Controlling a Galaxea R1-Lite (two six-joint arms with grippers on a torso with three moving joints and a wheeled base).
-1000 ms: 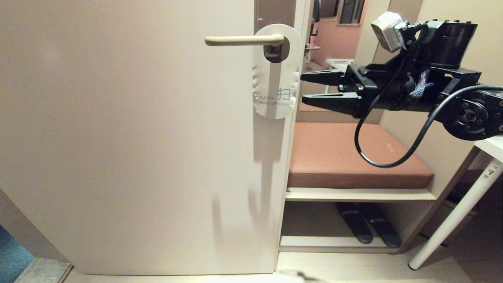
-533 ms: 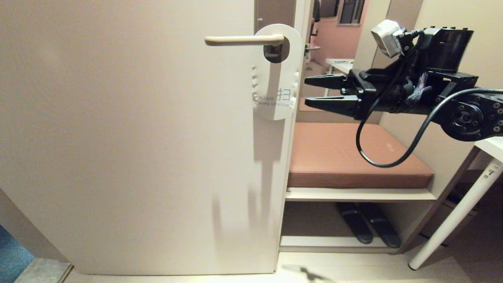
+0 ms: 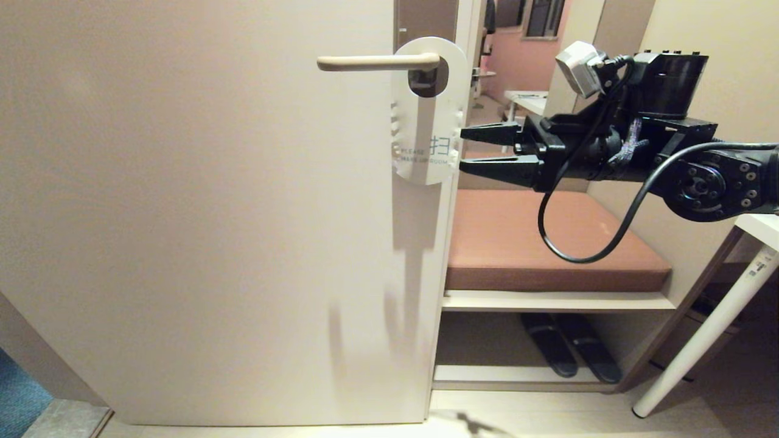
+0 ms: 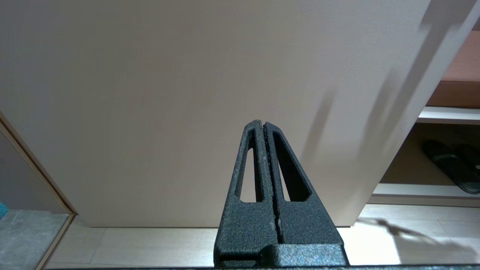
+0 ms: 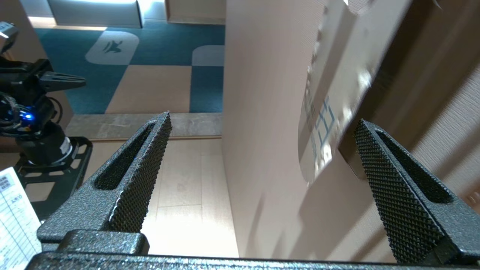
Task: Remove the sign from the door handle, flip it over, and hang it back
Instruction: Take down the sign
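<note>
Right arm reaching in level from the right side of the head view, black wrist and a looping cable behind the right gripper (image 3: 465,148), a pale camera block mounted above the wrist. Fingers spread wide, one above the other in the head view, tips pointing left, nothing between them. Textured inner pads (image 5: 138,176) facing each other across a broad gap in the right wrist view. Left gripper (image 4: 263,123) seen in both wrist views, fingers pressed flat together, empty, pointing forward
</note>
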